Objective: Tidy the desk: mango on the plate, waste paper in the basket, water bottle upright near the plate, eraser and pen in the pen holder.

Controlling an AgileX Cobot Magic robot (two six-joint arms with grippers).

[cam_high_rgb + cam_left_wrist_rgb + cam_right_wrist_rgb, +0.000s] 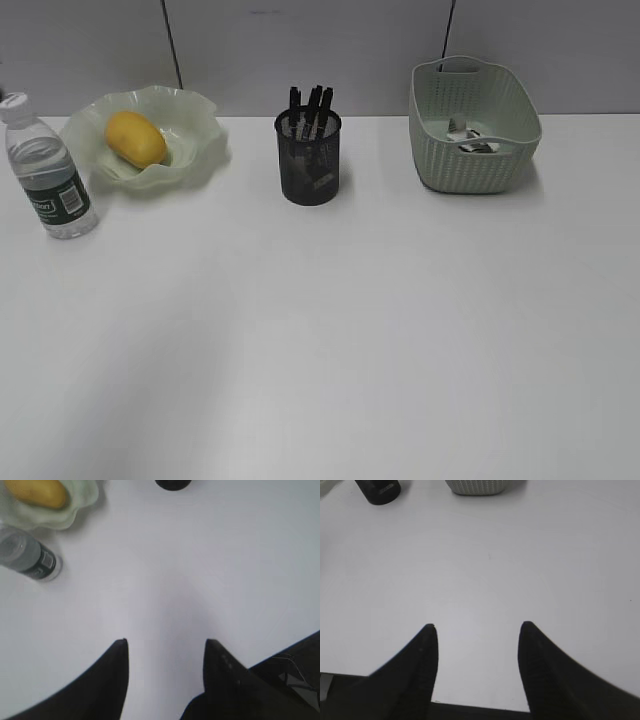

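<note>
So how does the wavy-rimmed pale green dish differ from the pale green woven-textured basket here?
The translucent, wavy-rimmed pale green dish is low and open with a ruffled edge; the pale green woven-textured basket is taller, opaque, rounded-rectangular, with handle cut-outs. The dish holds the yellow-orange mango; the basket holds the crumpled white waste paper. The dish sits back-left, the basket back-right. Both are pale green and stand on the white desk.

A pale grey wall (320, 50) closes off the back of the scene, built of flat panels. Two thin dark seams split it: one (172, 40) on the left leans slightly, another (450, 30) on the right does likewise. A faint smudge (265, 12), possibly a scuff, sits near the top edge.
</note>
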